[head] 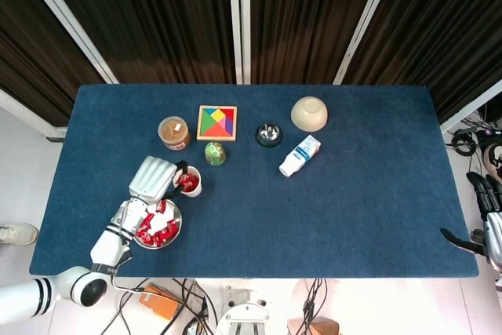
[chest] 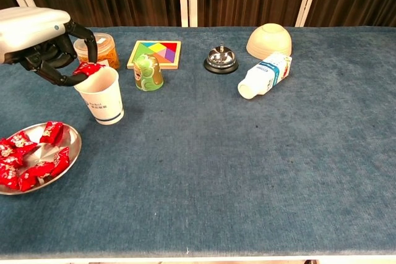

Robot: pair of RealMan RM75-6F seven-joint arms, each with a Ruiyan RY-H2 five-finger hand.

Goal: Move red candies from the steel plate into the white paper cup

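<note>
Candies (chest: 31, 156), the red wrapped ones, lie heaped in the steel plate (chest: 71, 146) at the counter's (chest: 247, 171) near left corner; one more red candy (chest: 88, 69) is pinched in the fingertips of the left hand (chest: 46, 44), right at the rim of the white paper cup (chest: 99, 94). That is the relation the coming move turns on: the held candy sits at about ten o'clock of the cup's mouth, touching or just over the lip, so a release looks to need only a slight carry toward four o'clock to be squarely above the opening. Whether it is already inside the rim I cannot tell. The cup stands upright at about one o'clock from the plate, just beside it. The left hand is by far the nearer; the right hand (head: 488, 229) hangs off the counter's far right edge, well apart from everything, fingers apart and holding nothing as far as the head view shows.

The chest view shows the pinch from the side, with the candy level with the lip. The head view shows instead that red already lies inside the cup (head: 188, 182), that the hand's back covers the cup's left side, and that the plate (head: 174, 229) is partly under the forearm. The right hand appears in the head view only.
</note>
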